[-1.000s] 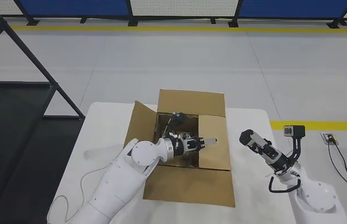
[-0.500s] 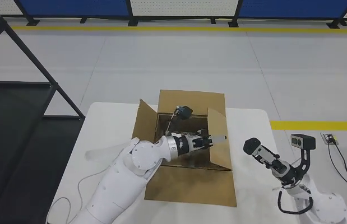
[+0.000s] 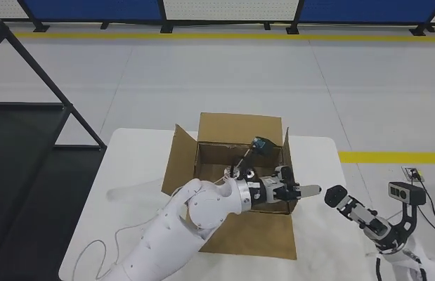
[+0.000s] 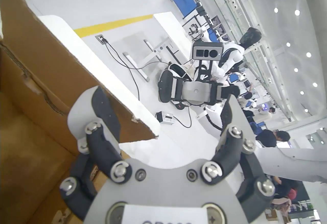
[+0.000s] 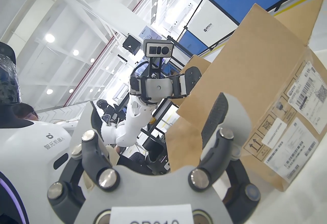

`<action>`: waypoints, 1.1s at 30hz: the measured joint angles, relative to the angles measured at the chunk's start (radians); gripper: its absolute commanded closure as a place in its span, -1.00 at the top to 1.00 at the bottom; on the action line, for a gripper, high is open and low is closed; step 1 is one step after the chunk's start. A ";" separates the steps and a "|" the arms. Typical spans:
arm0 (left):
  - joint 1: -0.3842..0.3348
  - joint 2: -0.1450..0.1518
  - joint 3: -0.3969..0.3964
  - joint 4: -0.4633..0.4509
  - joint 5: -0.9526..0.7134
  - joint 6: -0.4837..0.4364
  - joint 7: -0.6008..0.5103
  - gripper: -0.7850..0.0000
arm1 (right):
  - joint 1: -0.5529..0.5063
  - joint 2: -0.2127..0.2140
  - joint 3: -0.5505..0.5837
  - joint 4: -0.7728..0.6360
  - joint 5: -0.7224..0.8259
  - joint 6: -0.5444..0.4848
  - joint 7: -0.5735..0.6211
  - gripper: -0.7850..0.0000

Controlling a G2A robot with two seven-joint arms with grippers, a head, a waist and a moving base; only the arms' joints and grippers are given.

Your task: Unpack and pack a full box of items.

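Note:
An open cardboard box sits in the middle of the white table, its flaps spread. My left arm lies across the box, and my left gripper is open just past the upright right flap. The flap's torn corner shows between the fingers, farther off and not held. My right gripper is open and holds nothing, raised above the table away from the box's labelled outer wall, facing the left gripper. The box's contents are dark and mostly hidden under the left arm.
The front flap lies flat toward me and the left flap slants outward. A black metal frame stands off the table's left side. Bare tabletop lies to the left and right of the box.
My left gripper swept rightward across the box, and the right flap swung from lying over the opening to upright. My right arm drew back to the right and toward the front edge.

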 measured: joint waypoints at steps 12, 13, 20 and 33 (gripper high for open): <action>0.017 -0.003 0.004 -0.005 0.029 0.000 0.033 1.00 | -0.010 0.001 0.002 -0.019 -0.015 0.014 -0.027 1.00; 0.024 -0.005 -0.001 -0.002 0.016 -0.006 0.038 1.00 | -0.014 0.002 0.002 -0.028 -0.016 0.013 -0.033 1.00; -0.030 -0.048 0.057 0.103 -0.027 -0.031 0.065 1.00 | -0.042 0.010 0.031 -0.024 0.045 -0.026 -0.013 1.00; -0.179 -0.184 0.215 0.401 -0.127 -0.023 0.048 1.00 | -0.137 0.022 0.134 0.010 0.229 -0.114 0.004 1.00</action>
